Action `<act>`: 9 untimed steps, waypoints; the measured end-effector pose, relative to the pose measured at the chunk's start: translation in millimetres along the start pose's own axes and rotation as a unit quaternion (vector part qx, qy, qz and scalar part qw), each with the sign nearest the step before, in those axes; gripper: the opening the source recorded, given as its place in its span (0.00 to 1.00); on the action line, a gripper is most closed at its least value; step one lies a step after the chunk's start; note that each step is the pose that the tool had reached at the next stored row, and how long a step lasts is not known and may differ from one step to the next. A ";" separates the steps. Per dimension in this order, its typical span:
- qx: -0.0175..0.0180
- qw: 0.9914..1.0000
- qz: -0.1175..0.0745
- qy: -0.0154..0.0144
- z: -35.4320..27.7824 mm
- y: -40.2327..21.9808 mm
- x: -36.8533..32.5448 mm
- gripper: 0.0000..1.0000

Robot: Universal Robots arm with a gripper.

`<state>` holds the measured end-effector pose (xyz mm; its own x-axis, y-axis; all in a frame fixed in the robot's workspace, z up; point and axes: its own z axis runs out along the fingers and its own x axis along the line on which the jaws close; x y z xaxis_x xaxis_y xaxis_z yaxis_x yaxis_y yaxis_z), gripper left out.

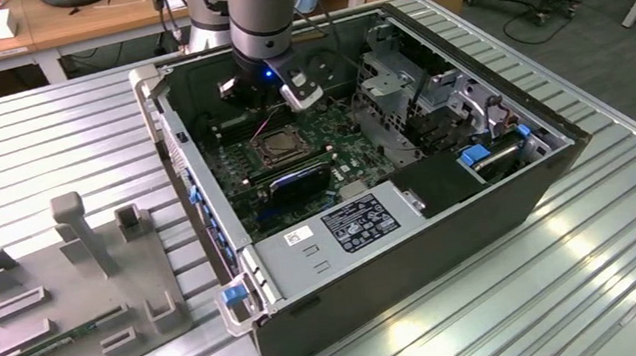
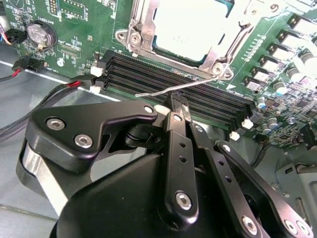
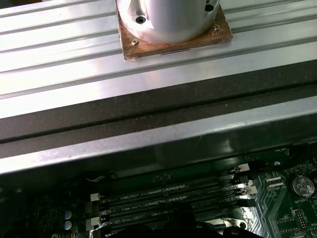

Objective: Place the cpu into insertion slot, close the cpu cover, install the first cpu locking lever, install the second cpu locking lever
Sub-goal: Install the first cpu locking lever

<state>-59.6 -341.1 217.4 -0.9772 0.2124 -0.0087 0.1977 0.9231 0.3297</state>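
The cpu (image 2: 190,25) lies flat in the insertion slot (image 1: 281,148), its pale metal face showing through the window of the cpu cover (image 2: 141,27), which is down over it. A thin wire locking lever (image 2: 198,85) sticks out from the socket's corner over the black memory slots (image 2: 148,74), raised off the board. My gripper (image 2: 178,101) is shut with nothing between its fingers, and its tip meets that lever near its free end. In the exterior view the gripper (image 1: 266,111) hangs inside the open computer case, just beyond the socket.
A coin battery (image 2: 39,33) and red-black cables (image 2: 29,64) lie beside the memory slots. The case wall (image 1: 188,157) and drive cage (image 1: 404,85) flank the board, with the power supply (image 1: 360,223) in front. A grey fixture plate (image 1: 65,291) sits on the slatted table.
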 end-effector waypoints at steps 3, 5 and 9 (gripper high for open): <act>0.000 1.000 0.000 0.000 -0.3 -0.6 -0.2 0.10; 0.000 1.000 0.000 0.000 -0.4 -1.2 -0.3 0.10; 0.000 1.000 0.000 0.000 -0.7 -2.1 -0.5 0.10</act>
<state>-59.5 -343.4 217.4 -0.9771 0.2125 -0.0086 0.1978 0.9231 0.3298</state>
